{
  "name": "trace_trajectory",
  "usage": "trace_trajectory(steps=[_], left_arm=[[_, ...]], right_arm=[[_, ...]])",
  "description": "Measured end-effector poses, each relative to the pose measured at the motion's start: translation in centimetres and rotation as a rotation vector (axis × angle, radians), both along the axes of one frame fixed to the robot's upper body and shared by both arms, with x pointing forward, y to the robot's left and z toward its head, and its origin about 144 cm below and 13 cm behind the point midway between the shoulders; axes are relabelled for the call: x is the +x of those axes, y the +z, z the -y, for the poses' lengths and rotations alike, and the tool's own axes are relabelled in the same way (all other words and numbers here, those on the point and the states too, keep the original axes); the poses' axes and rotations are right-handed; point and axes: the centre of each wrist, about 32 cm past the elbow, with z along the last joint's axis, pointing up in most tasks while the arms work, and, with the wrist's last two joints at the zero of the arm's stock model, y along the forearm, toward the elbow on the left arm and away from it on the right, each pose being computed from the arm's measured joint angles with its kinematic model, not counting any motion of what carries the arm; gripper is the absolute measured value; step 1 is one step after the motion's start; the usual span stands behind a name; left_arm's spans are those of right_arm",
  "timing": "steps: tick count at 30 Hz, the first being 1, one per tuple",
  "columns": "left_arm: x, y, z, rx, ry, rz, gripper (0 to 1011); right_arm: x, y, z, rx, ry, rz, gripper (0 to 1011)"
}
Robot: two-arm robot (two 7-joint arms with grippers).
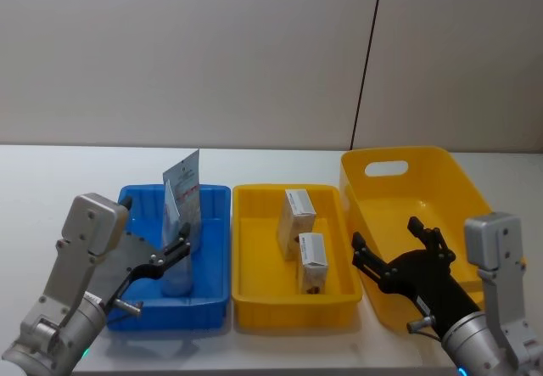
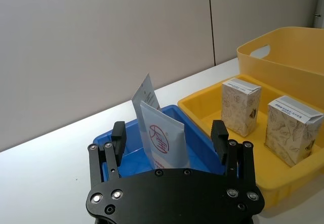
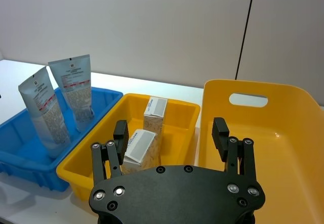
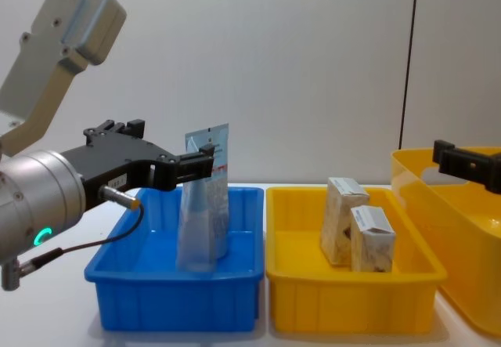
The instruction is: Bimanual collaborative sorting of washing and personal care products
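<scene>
Two pale-blue squeeze tubes (image 1: pixel 183 188) stand crimped end up in the blue tray (image 1: pixel 214 249), also seen as tubes (image 3: pixel 76 90) and tubes (image 4: pixel 205 206). Two beige cartons (image 1: pixel 299 210) stand upright in the small yellow tray (image 1: pixel 254 193), seen too as cartons (image 2: pixel 241 106) and cartons (image 3: pixel 139 148). My left gripper (image 1: pixel 180 247) is open, its fingertips close beside the front tube at the tray's near-left side; from the wrist that gripper (image 2: pixel 169 138) has the tube just beyond its fingers. My right gripper (image 1: pixel 386 244) hangs open over the big yellow bin (image 1: pixel 441 189), holding nothing.
The three containers sit side by side on a white table (image 1: pixel 51 181), blue at the left, the small yellow tray in the middle, the large handled bin (image 3: pixel 263 133) at the right. A plain wall stands behind the table.
</scene>
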Motion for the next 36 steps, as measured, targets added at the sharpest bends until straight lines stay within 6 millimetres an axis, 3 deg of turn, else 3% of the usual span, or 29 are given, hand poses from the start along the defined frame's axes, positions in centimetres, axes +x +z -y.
trace_trajectory(steps=[36], left_arm=[[0.00, 0.00, 0.00, 0.000, 0.000, 0.000, 1001]], right_arm=[[0.00, 0.00, 0.00, 0.000, 0.000, 0.000, 1003]])
